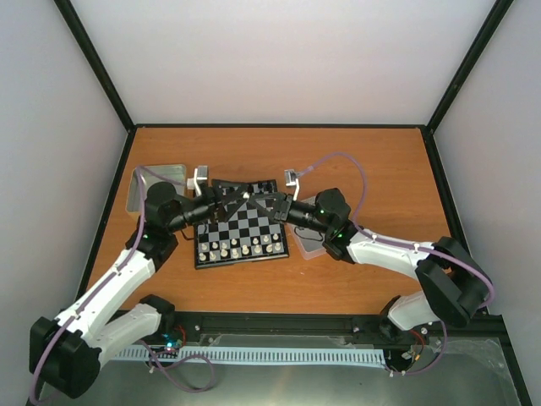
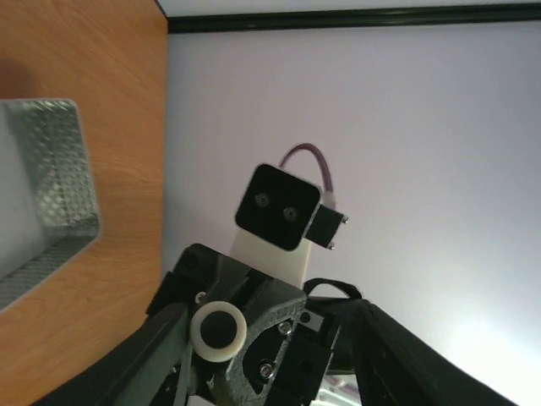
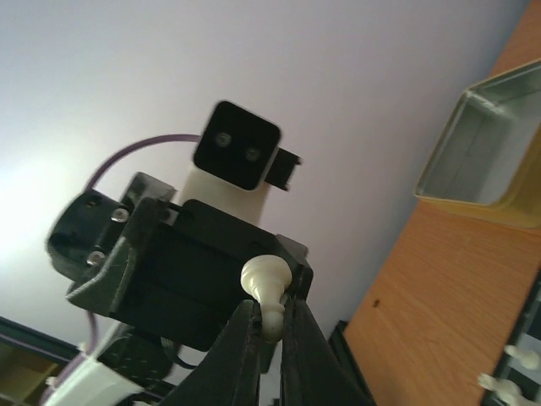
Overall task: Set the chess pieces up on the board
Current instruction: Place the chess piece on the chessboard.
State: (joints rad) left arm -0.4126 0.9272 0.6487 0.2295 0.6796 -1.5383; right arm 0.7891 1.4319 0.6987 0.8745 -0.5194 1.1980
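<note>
Right gripper clamped shut; left gripper facing it (jaws apparently parted).

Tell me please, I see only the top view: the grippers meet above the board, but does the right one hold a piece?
Observer: Yes. In the right wrist view, the right gripper is shut on a white piece.
Operator: Which part is pinched?
Observer: Its small round head. The wide base stands free beyond the fingertips.
Operator: And the other one?
Observer: For the left gripper, its wrist view shows the fingers apart, with the right gripper's piece showing between them.
</note>
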